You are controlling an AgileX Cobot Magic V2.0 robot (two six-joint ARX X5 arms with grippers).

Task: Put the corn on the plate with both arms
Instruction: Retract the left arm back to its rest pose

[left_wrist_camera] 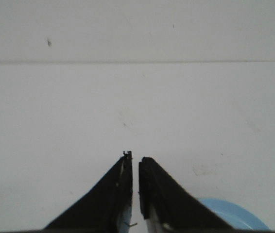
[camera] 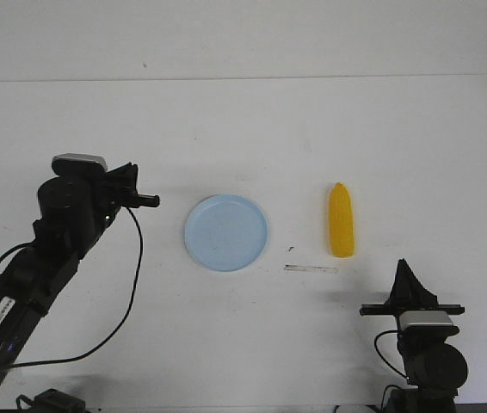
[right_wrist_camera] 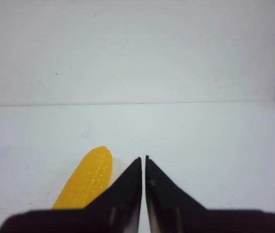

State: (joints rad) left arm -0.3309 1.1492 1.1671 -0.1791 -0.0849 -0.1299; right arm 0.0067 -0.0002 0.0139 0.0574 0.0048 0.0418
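On the white table [camera: 243, 120] the corn [camera: 341, 221] lies right of the empty plate [camera: 225, 232]; left gripper [left_wrist_camera: 135, 162] and right gripper [right_wrist_camera: 143, 162] are both closed, holding nothing

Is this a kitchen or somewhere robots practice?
Probably a robot practice table, not a kitchen. A plain white table holds just a toy corn and an empty blue plate, with a black robot arm on each side.

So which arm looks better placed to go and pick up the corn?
The right one. Its tool sits just to the right of the corn, empty and shut. The left tool is across the plate, farther from the corn.
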